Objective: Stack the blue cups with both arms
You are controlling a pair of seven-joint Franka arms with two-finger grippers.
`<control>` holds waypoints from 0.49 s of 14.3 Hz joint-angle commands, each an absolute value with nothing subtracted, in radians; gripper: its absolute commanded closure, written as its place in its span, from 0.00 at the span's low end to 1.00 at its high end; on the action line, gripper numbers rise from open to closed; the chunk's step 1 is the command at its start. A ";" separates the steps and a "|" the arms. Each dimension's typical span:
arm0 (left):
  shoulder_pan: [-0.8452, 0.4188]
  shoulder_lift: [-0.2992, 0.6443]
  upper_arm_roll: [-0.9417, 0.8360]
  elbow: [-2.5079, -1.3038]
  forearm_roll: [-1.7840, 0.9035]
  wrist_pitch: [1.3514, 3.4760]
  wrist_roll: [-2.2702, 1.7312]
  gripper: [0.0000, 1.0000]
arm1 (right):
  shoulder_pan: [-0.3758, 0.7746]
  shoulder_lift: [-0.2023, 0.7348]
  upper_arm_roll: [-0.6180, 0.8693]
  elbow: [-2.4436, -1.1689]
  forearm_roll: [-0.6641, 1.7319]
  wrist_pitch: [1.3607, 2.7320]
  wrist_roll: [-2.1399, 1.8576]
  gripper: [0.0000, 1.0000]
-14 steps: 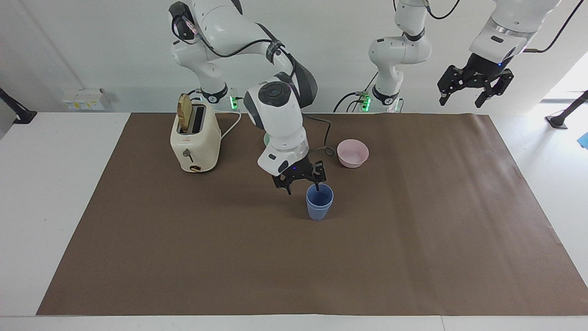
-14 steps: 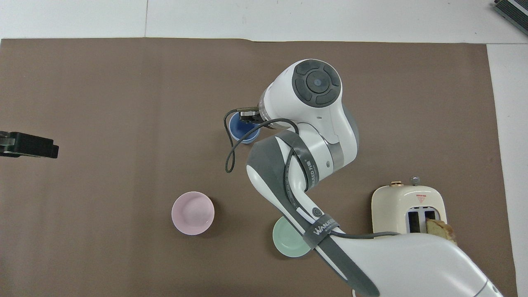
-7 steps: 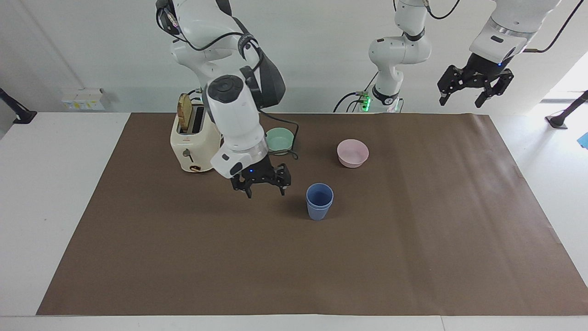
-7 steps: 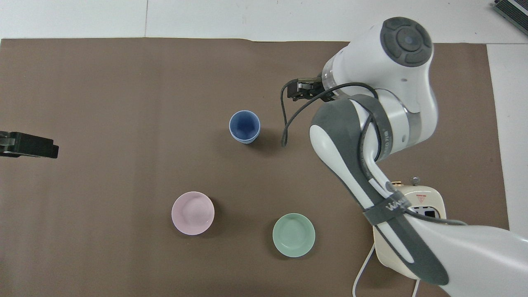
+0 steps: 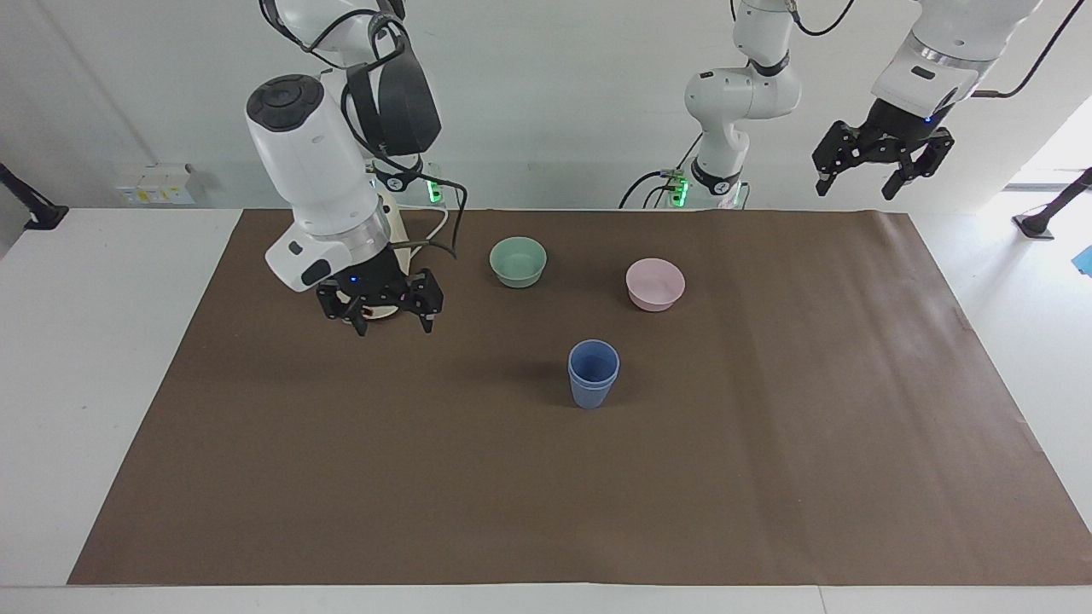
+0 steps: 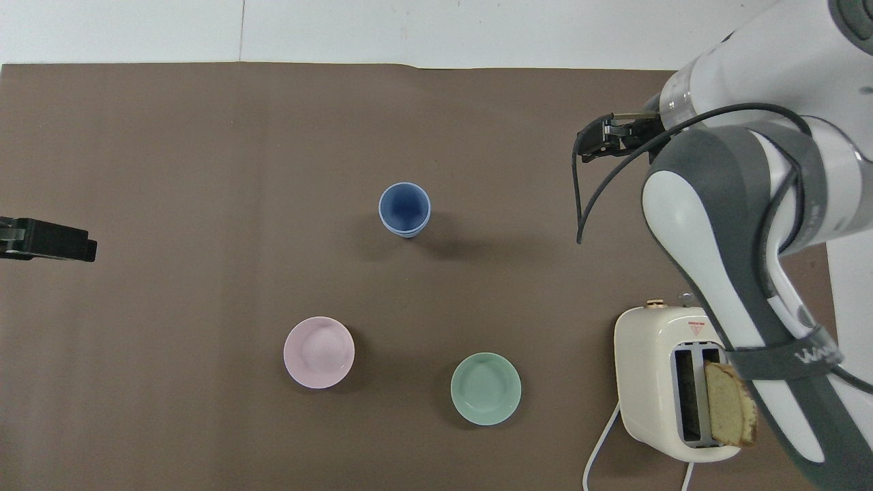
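Blue cups (image 5: pixel 593 373) nested, standing apart from both released, empty hands: right hand (image 5: pixel 383 309), left hand (image 5: pixel 882 159). Retreat clear without brushing them.

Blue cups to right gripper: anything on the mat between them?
Nothing. In the overhead view the stretch from the nested blue cups to the open right gripper is bare brown mat; the facing view agrees.

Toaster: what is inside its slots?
A slice of bread stands up out of one slot of the toaster. The other slot looks empty from above, though its bottom is hidden.
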State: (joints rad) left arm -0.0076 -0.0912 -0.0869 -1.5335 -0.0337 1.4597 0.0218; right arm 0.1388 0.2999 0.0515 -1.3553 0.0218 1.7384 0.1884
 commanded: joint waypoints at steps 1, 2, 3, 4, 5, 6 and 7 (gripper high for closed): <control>0.009 -0.106 -0.094 -1.542 -0.041 1.450 0.032 0.00 | 0.095 0.255 0.063 -1.359 -0.005 1.677 0.135 0.00; 0.009 -0.106 -0.094 -1.540 -0.041 1.450 0.034 0.00 | 0.078 0.241 0.063 -1.359 -0.006 1.655 0.117 0.00; 0.009 -0.106 -0.094 -1.540 -0.041 1.450 0.034 0.00 | 0.062 0.232 0.063 -1.361 -0.008 1.638 0.088 0.00; 0.009 -0.106 -0.094 -1.542 -0.041 1.450 0.034 0.00 | 0.043 0.223 0.063 -1.359 -0.008 1.628 0.065 0.00; 0.009 -0.106 -0.094 -1.540 -0.041 1.450 0.032 0.00 | 0.022 0.218 0.064 -1.359 -0.006 1.617 0.055 0.00; 0.009 -0.106 -0.094 -1.540 -0.041 1.450 0.032 0.00 | 0.003 0.210 0.064 -1.359 -0.006 1.606 0.042 0.00; 0.009 -0.106 -0.094 -1.540 -0.041 1.450 0.034 0.00 | -0.008 0.198 0.063 -1.361 -0.008 1.595 0.022 0.00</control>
